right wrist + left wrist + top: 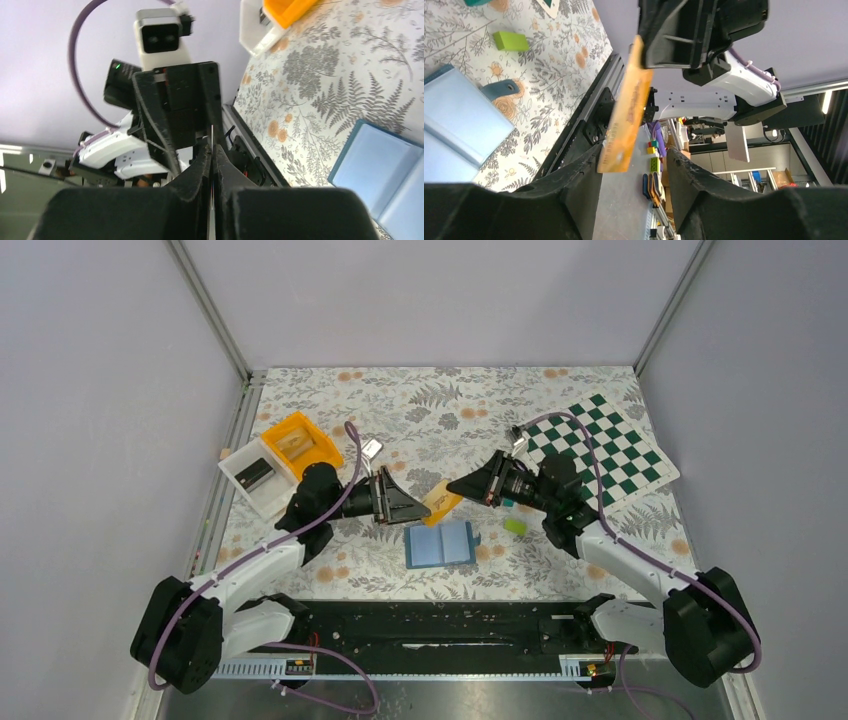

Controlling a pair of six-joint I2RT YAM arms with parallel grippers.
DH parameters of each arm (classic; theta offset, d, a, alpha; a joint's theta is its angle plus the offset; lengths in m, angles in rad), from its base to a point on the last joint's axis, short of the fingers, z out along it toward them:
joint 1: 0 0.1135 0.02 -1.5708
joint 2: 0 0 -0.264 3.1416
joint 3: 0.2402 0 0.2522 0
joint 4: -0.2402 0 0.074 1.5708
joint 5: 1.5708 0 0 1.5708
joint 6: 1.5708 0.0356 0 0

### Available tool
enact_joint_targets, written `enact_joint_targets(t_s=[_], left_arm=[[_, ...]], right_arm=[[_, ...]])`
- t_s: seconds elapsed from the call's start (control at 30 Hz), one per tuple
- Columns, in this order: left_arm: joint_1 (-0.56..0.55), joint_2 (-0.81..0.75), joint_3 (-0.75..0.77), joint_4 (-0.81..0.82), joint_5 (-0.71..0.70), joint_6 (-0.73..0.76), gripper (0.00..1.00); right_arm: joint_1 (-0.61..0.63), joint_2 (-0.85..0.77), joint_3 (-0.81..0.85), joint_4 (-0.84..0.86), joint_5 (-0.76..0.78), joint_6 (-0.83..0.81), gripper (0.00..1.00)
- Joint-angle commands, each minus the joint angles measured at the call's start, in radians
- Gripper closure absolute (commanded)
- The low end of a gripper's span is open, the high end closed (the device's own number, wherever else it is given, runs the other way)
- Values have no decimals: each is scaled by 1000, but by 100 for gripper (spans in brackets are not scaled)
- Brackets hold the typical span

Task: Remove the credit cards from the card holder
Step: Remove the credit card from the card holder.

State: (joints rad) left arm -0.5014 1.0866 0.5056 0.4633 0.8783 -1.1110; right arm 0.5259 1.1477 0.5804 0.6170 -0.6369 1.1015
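The right pincer (452, 486) is clamped on one end of the orange-tan credit card (626, 115). The left pincer (420, 508) stands open, jaws either side of the card's other end. The card holder (441, 544) lies spread flat just below both tips, and a lime-green block (515, 526) lies beneath the right pincer.

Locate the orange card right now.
Top view: the orange card is held in the air at centre, pinched by the shut jaws of the right gripper, the left gripper open beside it, just past the open card holder.
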Motion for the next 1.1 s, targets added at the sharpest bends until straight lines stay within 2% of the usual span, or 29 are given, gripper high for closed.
enact_joint_targets(t_s=[0.0,0.07,0.13,0.3,0.5,0.83,0.93,1.07], left_arm=[[1,-1,-5,159,-41,-57,55],[1,2,-12,178,-41,-73,61],[2,3,-17,188,-44,-83,63],[1,1,-42,209,-70,-101,57],[-7,32,-60,261,-90,-124,58],[-8,97,-64,350,-83,-161,82],[-9,101,-56,333,-91,-144,81],[-9,96,-41,246,-119,-83,67]], right_arm=[[8,-36,-24,46,112,41,96],[8,-42,-33,48,133,39,95],[8,-51,-49,56,160,45,95],[8,-87,-102,93,247,72,95],[8,-95,-126,109,278,80,95],[8,-60,-146,155,276,109,93],[8,-68,-159,166,290,125,93],[8,-90,-162,155,302,130,93]])
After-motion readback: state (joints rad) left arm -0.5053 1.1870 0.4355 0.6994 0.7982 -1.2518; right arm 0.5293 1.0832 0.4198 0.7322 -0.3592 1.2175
